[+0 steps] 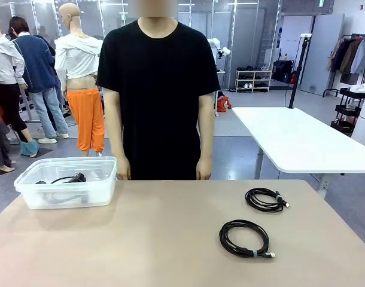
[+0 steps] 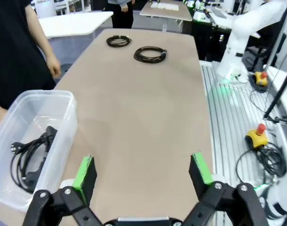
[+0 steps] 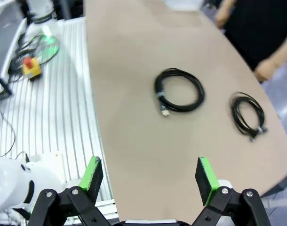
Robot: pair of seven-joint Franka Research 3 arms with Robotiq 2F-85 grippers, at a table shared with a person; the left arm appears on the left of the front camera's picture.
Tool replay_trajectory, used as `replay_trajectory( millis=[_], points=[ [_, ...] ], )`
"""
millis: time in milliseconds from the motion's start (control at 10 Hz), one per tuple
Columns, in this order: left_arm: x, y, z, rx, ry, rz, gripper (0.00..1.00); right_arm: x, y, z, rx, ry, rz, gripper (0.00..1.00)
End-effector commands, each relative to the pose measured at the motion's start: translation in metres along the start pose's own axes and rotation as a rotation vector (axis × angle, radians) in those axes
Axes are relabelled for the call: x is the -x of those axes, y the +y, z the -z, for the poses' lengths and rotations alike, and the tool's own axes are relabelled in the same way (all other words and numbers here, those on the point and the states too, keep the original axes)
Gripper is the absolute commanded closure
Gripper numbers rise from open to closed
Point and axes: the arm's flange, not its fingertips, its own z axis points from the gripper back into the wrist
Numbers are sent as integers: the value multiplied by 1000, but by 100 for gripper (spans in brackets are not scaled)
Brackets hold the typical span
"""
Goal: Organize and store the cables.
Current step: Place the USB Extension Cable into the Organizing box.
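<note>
Our left gripper (image 2: 142, 167) hangs, claw apart and empty, near the clear bin (image 1: 81, 200) holding one cable (image 1: 69, 178). Rightward on the table (image 1: 140, 239) lie a near coil (image 1: 222, 237) and a far coil (image 1: 249, 199). Our right gripper (image 3: 149, 170) is apart too. Pinching one loop, we risk unravelling it.

A beige tabletop (image 1: 170, 239) fills the foreground. Beyond it, a grey floor (image 1: 242, 156) runs back to glass partitions (image 1: 242, 36) at 12 o'clock. A white table (image 1: 296, 140) stands at 3 o'clock, a low shoe shelf (image 1: 253, 79) at 1 o'clock, and a coat rail (image 1: 350, 55) and black trolley (image 1: 350, 110) at 2 o'clock.
</note>
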Motion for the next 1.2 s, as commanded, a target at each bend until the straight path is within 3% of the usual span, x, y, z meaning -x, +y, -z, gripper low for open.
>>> replay_trajectory(
  millis=[0, 300, 400, 600, 1100],
  points=[
    [-2, -3, -2, 4, -11, 10, 0, -53, -4, 64, -141, 159, -86, 0],
    [-2, -3, -2, 4, -11, 10, 0, -98, -4, 163, -285, 388, -195, 0],
    [-2, -3, -2, 4, -11, 10, 0, -103, -4, 185, -318, 384, -180, 0],
    [-2, -3, -2, 4, -11, 10, 0, -103, -2, 239, -248, 539, -171, 0],
    [-2, -3, -2, 4, -11, 10, 0, -87, -11, 312, -172, 624, -178, 0]
  ],
)
